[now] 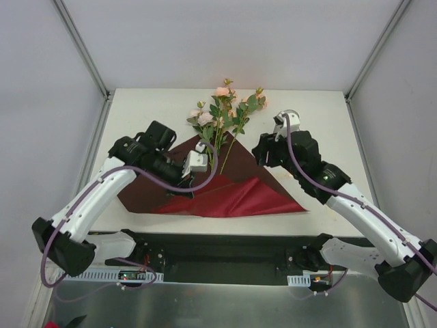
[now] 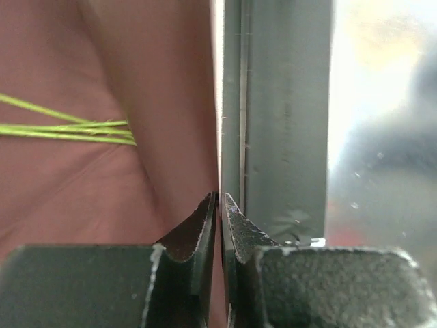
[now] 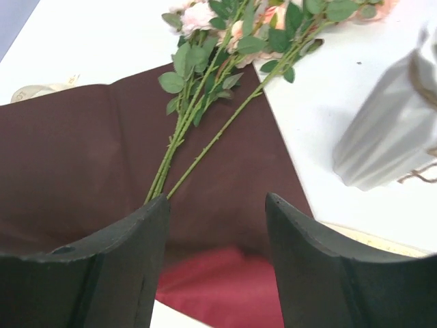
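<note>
bare paper [image 3: 75,157] left of stems [image 3: 173,147], vase [image 3: 389,137] right

I can read no writing, label, brand or number in any view. The wrapping paper [image 1: 235,195], the white vase [image 3: 386,137] and the tabletop [image 1: 150,109] all look plain from my seat.

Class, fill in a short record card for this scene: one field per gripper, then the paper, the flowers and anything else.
Left gripper: shut on an edge of the wrapping paper
Right gripper: open, above the paper by the lower stem ends
Wrapping paper: dark maroon, red where folded over, on the white table
Roses: pink, green stems lying across the paper
Other: white ribbed object beside the paper
</note>
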Controlling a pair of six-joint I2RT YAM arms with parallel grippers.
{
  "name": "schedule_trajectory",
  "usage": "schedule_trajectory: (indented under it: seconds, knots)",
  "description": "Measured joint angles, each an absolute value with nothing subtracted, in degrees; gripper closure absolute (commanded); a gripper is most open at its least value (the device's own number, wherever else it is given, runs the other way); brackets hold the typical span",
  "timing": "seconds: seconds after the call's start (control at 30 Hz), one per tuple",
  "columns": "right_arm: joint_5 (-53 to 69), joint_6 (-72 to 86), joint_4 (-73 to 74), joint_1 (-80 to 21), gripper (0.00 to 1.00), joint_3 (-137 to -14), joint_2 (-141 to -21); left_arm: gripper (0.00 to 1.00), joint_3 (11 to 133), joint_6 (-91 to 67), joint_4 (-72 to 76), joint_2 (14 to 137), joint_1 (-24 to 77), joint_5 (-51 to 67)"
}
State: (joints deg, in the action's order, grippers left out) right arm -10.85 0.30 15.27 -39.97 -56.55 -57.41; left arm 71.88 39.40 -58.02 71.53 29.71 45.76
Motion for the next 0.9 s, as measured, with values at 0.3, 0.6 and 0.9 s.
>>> schedule_trajectory:
  seconds: [0.3,0.6,0.9]
  knots:
    - [-4.4,0.4,14.8,-44.5,0.50,-58.5,-68.2,0.05,69.9,57.4,-73.3,64.9,30.8,54.3]
    - [-4.9,3.6,17.9,-67.2,0.48,-55.9,-68.8,0.01,72.3,58.3,-76.8,62.1,31.6,52.3]
    - [-10.2,6.1,26.5,-76.7,0.30,-54.0,-68.5,0.01,102.8,46.4,-75.3,68.0,31.4,47.2]
